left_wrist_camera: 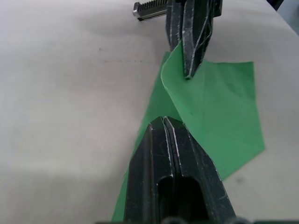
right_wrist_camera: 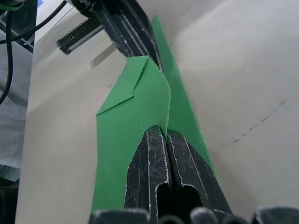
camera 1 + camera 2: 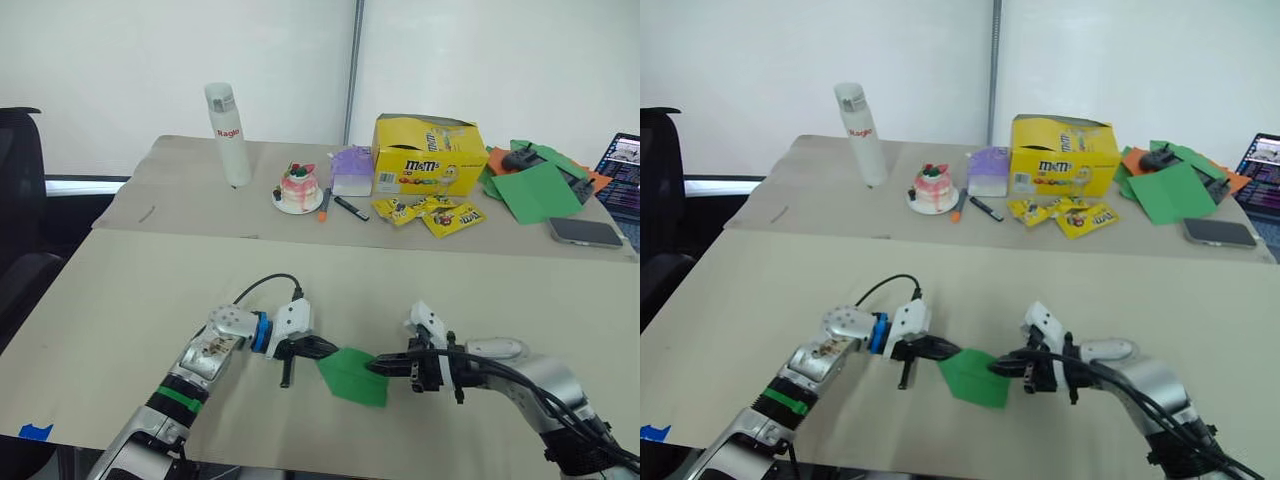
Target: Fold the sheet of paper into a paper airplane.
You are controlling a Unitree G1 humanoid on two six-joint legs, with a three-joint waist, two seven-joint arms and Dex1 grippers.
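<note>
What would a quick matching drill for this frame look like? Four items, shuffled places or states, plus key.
Items:
1. sheet of paper
2. white bottle
3. phone
4. yellow M&M's box

Places or states:
A. lying flat near the table's right edge
B. pinched between the left end effector and the right end effector
C. standing upright, back left
D. open-topped, behind the yellow candy packets

Pairs: 1-B, 2-C, 3-A, 4-D

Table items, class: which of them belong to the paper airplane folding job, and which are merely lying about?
Belong to the job:
- sheet of paper, bright green
- left gripper, shut on one side of it
- right gripper, shut on the opposite side

Lying about at the far side:
- white bottle
- small cake
- yellow candy box
- candy packets
- phone
- larger green sheets
</note>
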